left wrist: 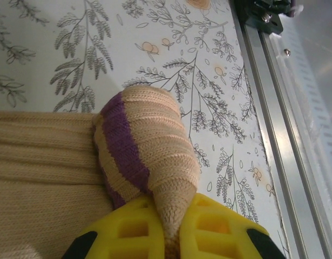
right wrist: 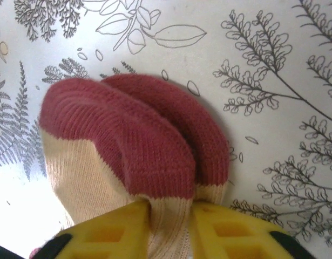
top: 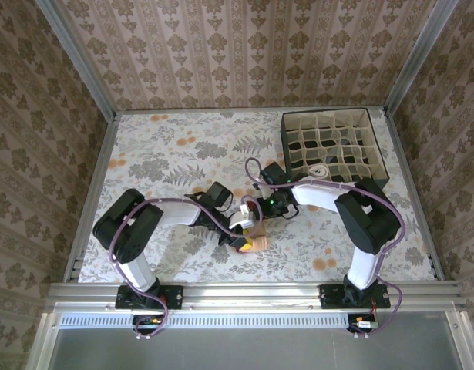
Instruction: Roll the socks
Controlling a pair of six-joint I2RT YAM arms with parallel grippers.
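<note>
- At the tabletop's [top: 167,146] near middle, the overhead view has the tan socks [top: 252,243] bunched in one small heap.
- Left wrist view: a ribbed, purple-striped fold pinched tight between the yellow left fingers [left wrist: 155,229].
- Right wrist view: two rounded maroon knit toes, the tan fabric below them between the opening yellow right fingers [right wrist: 144,226].

Floral table [top: 183,146]; compartment box [top: 329,114] (far right corner).
</note>
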